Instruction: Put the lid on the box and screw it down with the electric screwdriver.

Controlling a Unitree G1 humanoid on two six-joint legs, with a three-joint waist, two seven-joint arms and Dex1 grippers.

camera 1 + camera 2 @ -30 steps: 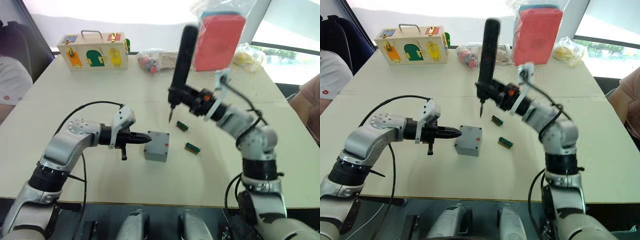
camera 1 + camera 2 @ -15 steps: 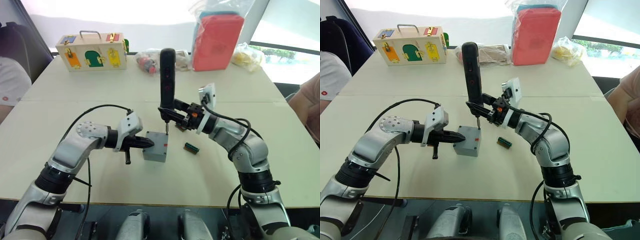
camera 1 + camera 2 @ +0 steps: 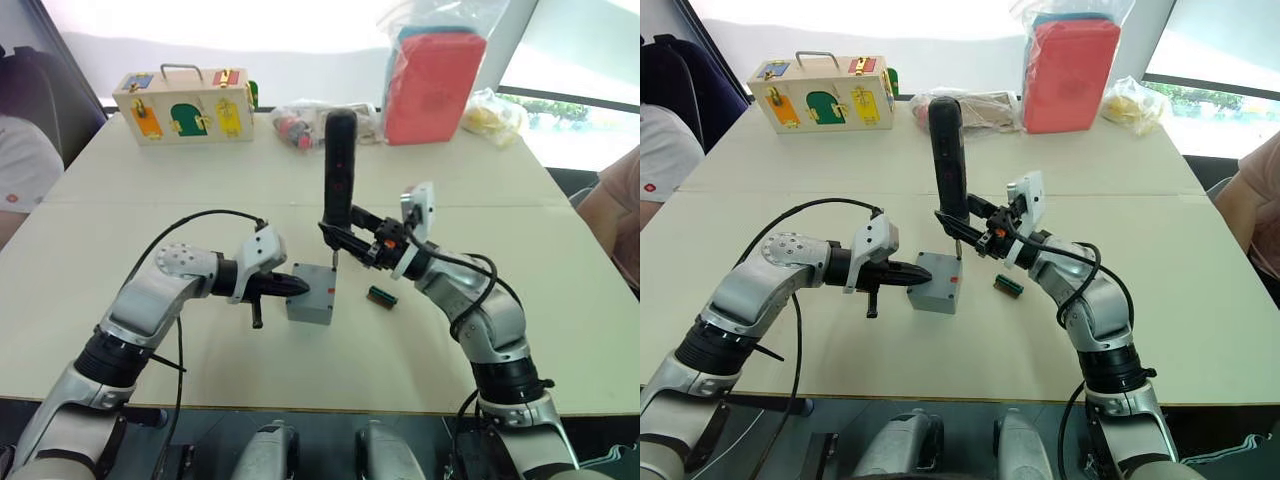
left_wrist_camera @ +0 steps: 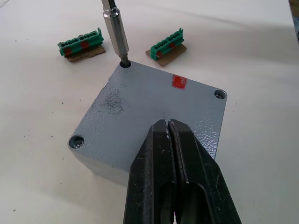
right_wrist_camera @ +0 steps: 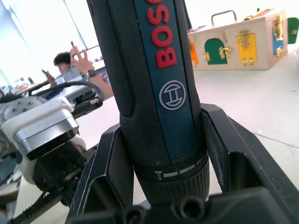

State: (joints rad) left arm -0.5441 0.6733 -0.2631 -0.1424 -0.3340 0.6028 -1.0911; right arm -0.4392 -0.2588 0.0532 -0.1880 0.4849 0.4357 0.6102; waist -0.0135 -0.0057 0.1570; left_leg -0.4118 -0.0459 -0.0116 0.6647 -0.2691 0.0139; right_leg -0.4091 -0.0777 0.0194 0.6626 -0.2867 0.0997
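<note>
The right pincer [image 3: 970, 225] clamps the upright electric screwdriver [image 3: 948, 160], bit seated in the lid [image 4: 154, 112]'s corner hole; left pincer [image 4: 169, 128], pressed together, should brace the box [image 3: 312, 305] firmly.

Beige table [image 3: 120, 250] under grey box [image 3: 312, 294]

Beige table [image 3: 120, 190], two tops butted together; bright windows [image 3: 575, 50] behind; dark chair [image 3: 45, 95] at far left corner.

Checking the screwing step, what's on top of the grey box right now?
The lid covers the box, the screwdriver bit in one corner hole, shut left gripper pressing it. Inside is hidden.
</note>
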